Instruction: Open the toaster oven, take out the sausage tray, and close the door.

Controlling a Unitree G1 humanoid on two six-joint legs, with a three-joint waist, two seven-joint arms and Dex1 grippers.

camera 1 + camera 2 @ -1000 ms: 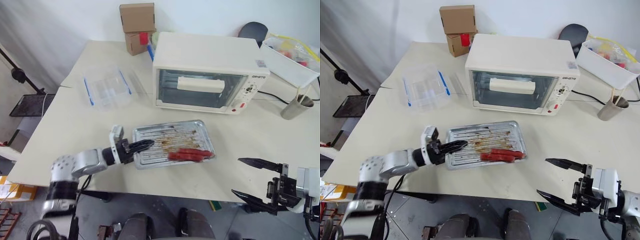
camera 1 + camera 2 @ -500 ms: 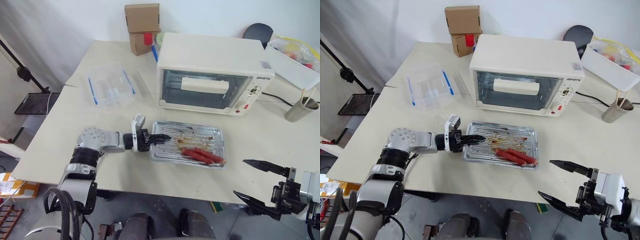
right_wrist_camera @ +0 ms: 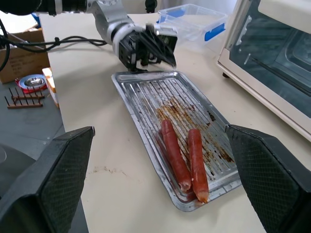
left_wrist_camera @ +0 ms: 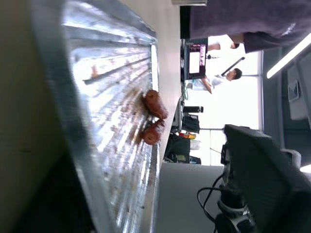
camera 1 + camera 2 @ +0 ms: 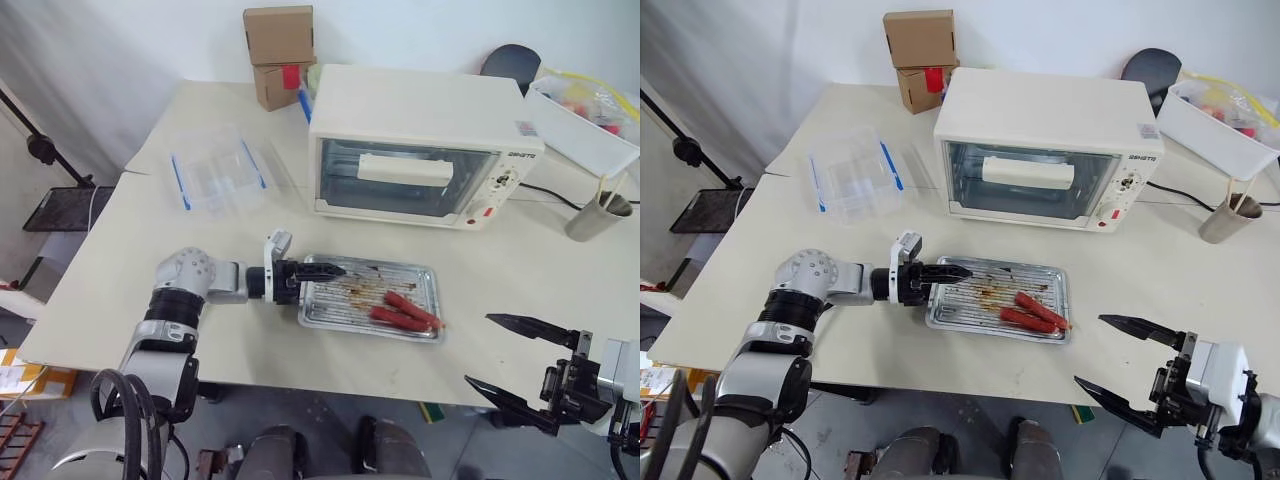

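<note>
tray out on the table, oven door already shut

the sausage tray [image 5: 370,298] lies lengthwise across, in front of the toaster oven [image 5: 420,150]; the left gripper [image 5: 318,280], fingers spread, straddles its near-left rim. the right gripper [image 5: 520,370], fingers apart, hangs well apart.

Head eyes overlook table [image 5: 100,270]; wrists share tray [image 3: 146,97]

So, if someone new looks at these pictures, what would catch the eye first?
Probably the silvery tray with two red sausages, lying on the table in front of the cream-white oven, whose glass door is shut. The left gripper sits open at the tray's short edge. The right gripper hangs open off the table's near edge.
</note>
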